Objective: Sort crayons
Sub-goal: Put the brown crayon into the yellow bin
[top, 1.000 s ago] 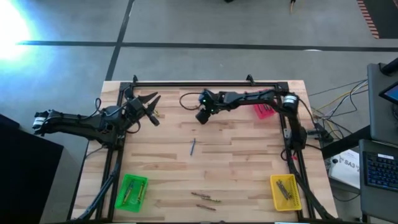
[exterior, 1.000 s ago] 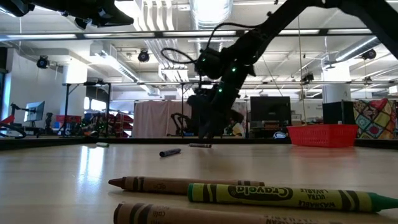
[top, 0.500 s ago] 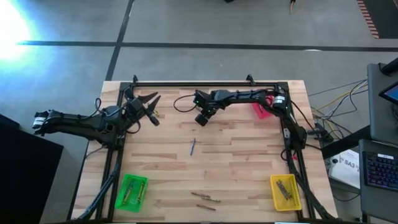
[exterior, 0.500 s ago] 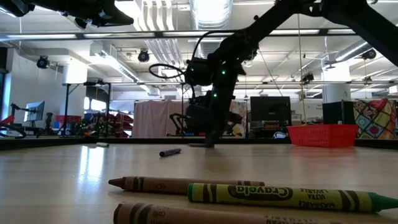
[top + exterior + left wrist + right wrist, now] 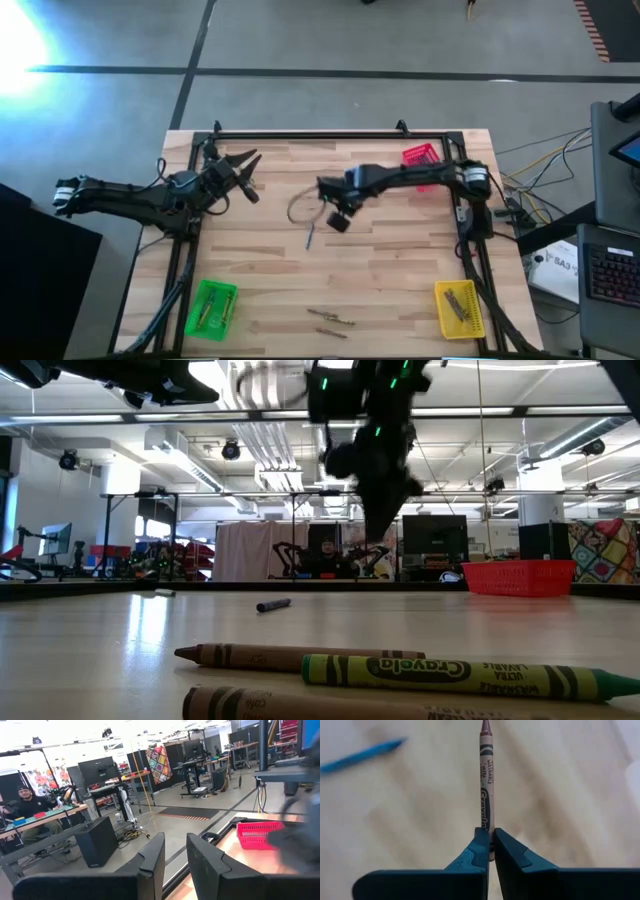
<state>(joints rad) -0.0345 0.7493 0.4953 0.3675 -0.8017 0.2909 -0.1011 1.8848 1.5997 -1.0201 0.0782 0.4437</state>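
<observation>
Since the earlier frames the right hand [image 5: 338, 221] has been pulled away from the counter's far edge toward its middle and raised clear of the light wooden plank counter [image 5: 400, 270]. Its fingers [image 5: 512, 855] are clamped on a thin brown paper-wrapped crayon [image 5: 486, 785], gripped at one end with the rest sticking out ahead. A short blue crayon [image 5: 310, 236] lies flat on the counter just beside that hand. Three more crayons, two brown [image 5: 290, 656] and one green-labelled [image 5: 470, 676], lie at the near edge. Crayons are also seen inside the green plastic tray [image 5: 212, 307] and the yellow plastic tray [image 5: 459, 307]. The red plastic basket [image 5: 421, 156] sits at the far right. The left hand [image 5: 240, 172] is parked at the far left, fingers [image 5: 150, 862] spread, nothing held.
</observation>
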